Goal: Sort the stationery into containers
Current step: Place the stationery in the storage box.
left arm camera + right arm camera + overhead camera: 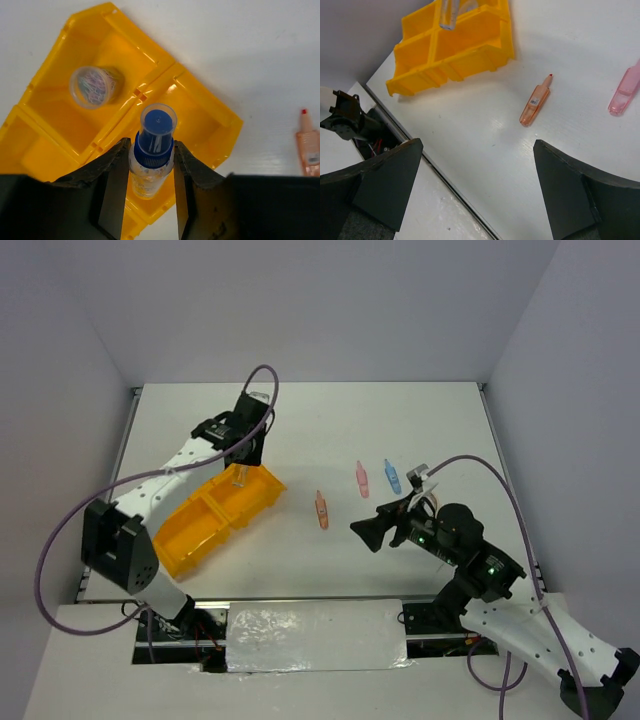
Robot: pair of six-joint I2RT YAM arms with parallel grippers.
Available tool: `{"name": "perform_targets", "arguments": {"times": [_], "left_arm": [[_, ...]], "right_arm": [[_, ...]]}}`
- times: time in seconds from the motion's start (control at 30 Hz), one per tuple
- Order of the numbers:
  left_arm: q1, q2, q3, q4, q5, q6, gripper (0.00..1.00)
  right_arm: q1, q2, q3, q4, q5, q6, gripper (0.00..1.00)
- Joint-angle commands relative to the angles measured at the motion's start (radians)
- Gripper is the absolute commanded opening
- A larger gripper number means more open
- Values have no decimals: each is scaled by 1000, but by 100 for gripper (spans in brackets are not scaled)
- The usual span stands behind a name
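The yellow tray (205,117) is parked on the table's (330,570) left side. The left gripper (151,165) is clamped partway shut on the clear blue-capped tube (157,124), held upright over one tray compartment. The right gripper (475,150) is spread wide, nothing gripped, above the table near the orange pen (535,104). A round jar (95,86) is sat in the neighbouring compartment.
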Motion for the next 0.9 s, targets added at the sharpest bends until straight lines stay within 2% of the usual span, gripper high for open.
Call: {"name": "perform_targets", "arguments": {"times": [0.0, 0.1, 0.23, 0.43, 0.57, 0.67, 0.77, 0.87], "left_arm": [[1, 91, 45, -97, -24, 108, 0], [1, 110, 19, -86, 29, 125, 0], [0, 108, -1, -74, 26, 124, 0], [1, 142, -19, -79, 27, 104, 8], [-2, 130, -27, -86, 23, 99, 27], [0, 111, -25, -98, 27, 97, 53], [-2, 79, -29, -92, 39, 94, 72], [-2, 51, -22, -94, 36, 91, 83]], "right_arm": [[-2, -38, 55, -54, -10, -36, 100], [-3, -93, 67, -81, -30, -46, 100], [-2, -146, 84, -107, -54, -48, 100], [-2, -170, 104, -155, -33, -53, 100], [-2, -166, 127, -183, 9, -45, 100], [-2, -143, 147, -202, 51, -25, 100], [-2, -100, 173, -238, 140, 13, 100], [-2, -49, 196, -259, 174, 46, 100]]}}
